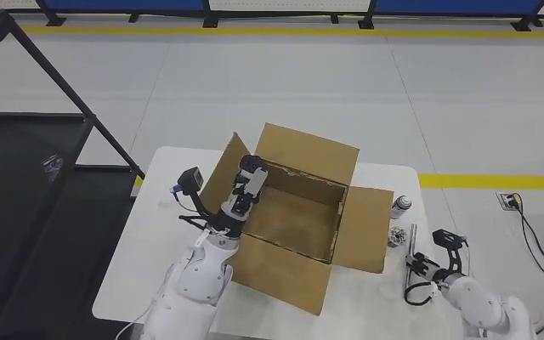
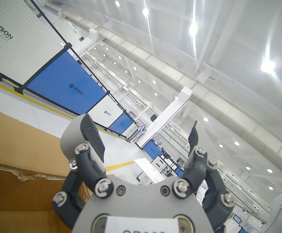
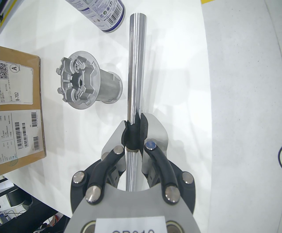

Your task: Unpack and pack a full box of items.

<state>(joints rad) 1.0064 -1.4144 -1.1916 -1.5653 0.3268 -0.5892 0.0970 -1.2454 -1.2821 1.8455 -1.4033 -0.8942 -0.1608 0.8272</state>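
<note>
An open cardboard box (image 1: 293, 217) stands in the middle of the white table (image 1: 161, 246), flaps spread out, its inside looking bare. My left gripper (image 1: 248, 174) is raised over the box's left wall, pointing upward; its fingers (image 2: 92, 136) stand open with nothing between them. My right gripper (image 3: 134, 130) is shut on a shiny metal rod (image 3: 136, 66), which lies along the table to the right of the box (image 3: 19, 106). Beside the rod lie a grey cast metal part (image 3: 86, 82) and a spray can (image 3: 103, 13).
The rod (image 1: 411, 246), the metal part (image 1: 396, 235) and the spray can (image 1: 399, 206) sit in the narrow strip between the box's right flap and the table's right edge. A black frame (image 1: 59, 136) stands left of the table.
</note>
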